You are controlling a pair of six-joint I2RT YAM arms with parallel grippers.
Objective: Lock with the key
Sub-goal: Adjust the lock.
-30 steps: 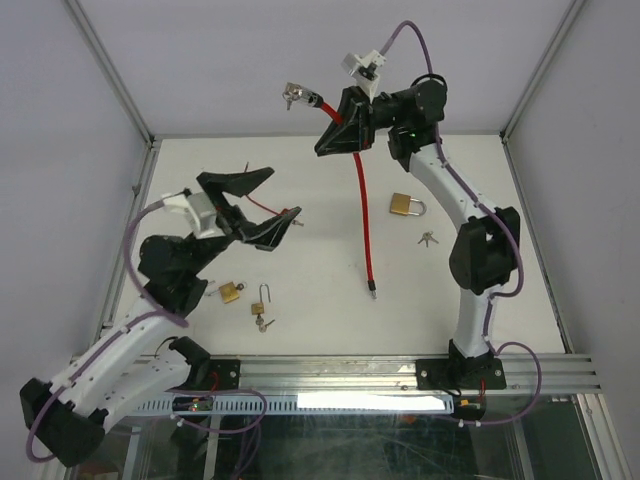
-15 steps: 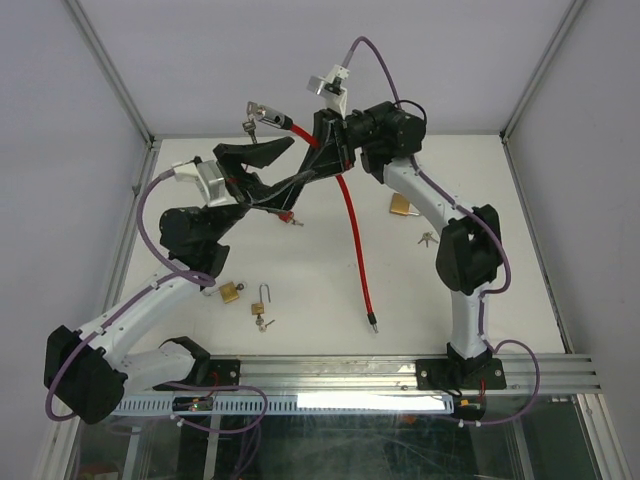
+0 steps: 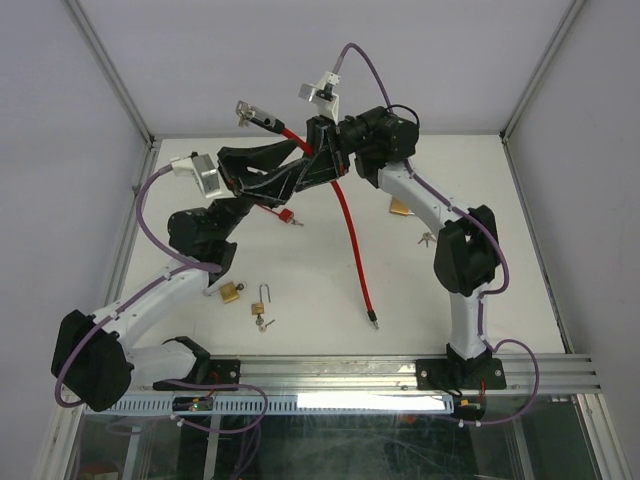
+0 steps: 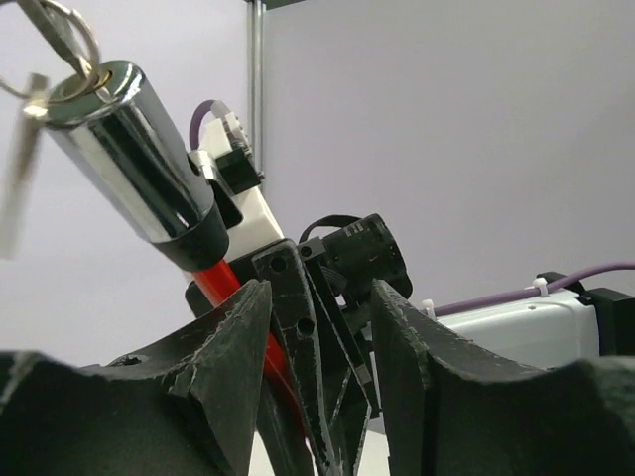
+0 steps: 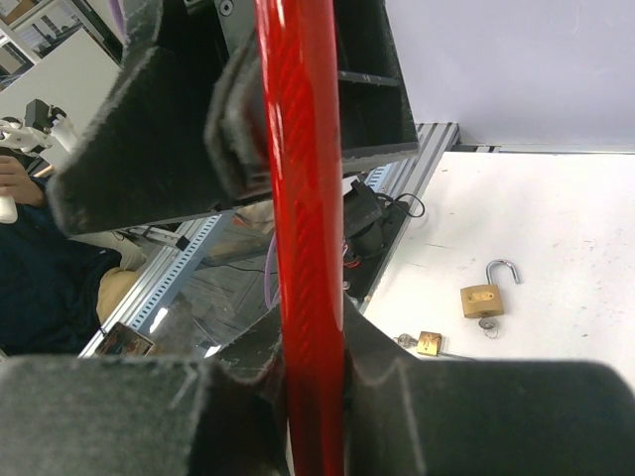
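Two arms meet above the white tabletop (image 3: 320, 290) in the top view. A second ago my left arm hung low on the left with jaws wide. It has now swung up, and the left end effector (image 3: 298, 165) sits against the right end effector (image 3: 322, 158), jaws narrowed to part-way. The right arm has carried the red plastic-coated cable (image 3: 352, 250) leftward to meet it. The polished chrome cylinder lock head (image 3: 262, 118) juts up-left, and the cable's free tip hangs above the tabletop. I judge this as a handover or bracing step before the key is turned.

In the left wrist view, my left jaws stand apart and released, with nothing pinched between the pads. The lock head (image 4: 134, 164) is above and to the left, outside the jaws, and a steel key ring (image 4: 50, 30) hangs from its end. The ring is cut off by the frame edge, and I cannot see how deep the key sits.

In the right wrist view, the right end effector (image 5: 310, 392) is clenched on the cable (image 5: 303, 248). An open-shackled brass padlock (image 5: 481, 297) lies beyond. The lock head is out of view.
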